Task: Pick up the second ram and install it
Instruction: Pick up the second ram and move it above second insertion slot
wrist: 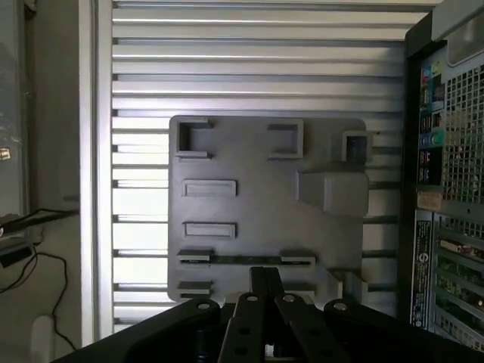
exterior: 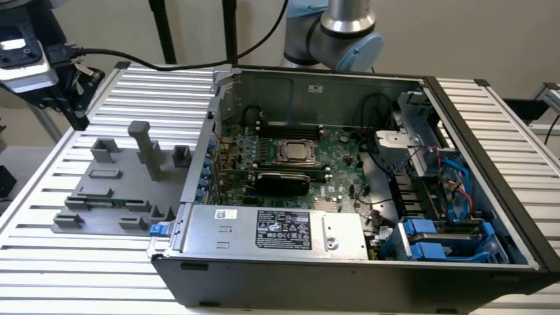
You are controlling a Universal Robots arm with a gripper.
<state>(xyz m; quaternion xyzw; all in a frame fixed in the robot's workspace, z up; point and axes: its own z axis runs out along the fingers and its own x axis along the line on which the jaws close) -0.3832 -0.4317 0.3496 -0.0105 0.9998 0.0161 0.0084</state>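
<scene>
Noted gripper (exterior: 75,113) hanging high over the gray fixture plate, on the exterior view's left. Logged it as closed and empty. Checked in the wrist view: fingertips (wrist: 259,281) pressed together, nothing between them.

Found the second ram (exterior: 112,201) resting in the second row from the near edge of the fixture plate, a thin dark-green strip held between two small holder blocks (exterior: 72,204), one at each end. Could not tell how deep it sat in them.

Recorded long axis of the second ram as running across the exterior view, left to right, parallel with the plate's near edge.

Judged the relation that matters: second ram placed lower than the gripper. From the wrist, read the middle of the stick as roughly in line with the closed fingertips, with its length lying crosswise to that line.

Noted open computer case (exterior: 350,269) just beside the plate on the exterior view's right, motherboard (exterior: 337,167) exposed inside. Counted the pick as not yet made, the stick being untouched in its holder.
</scene>
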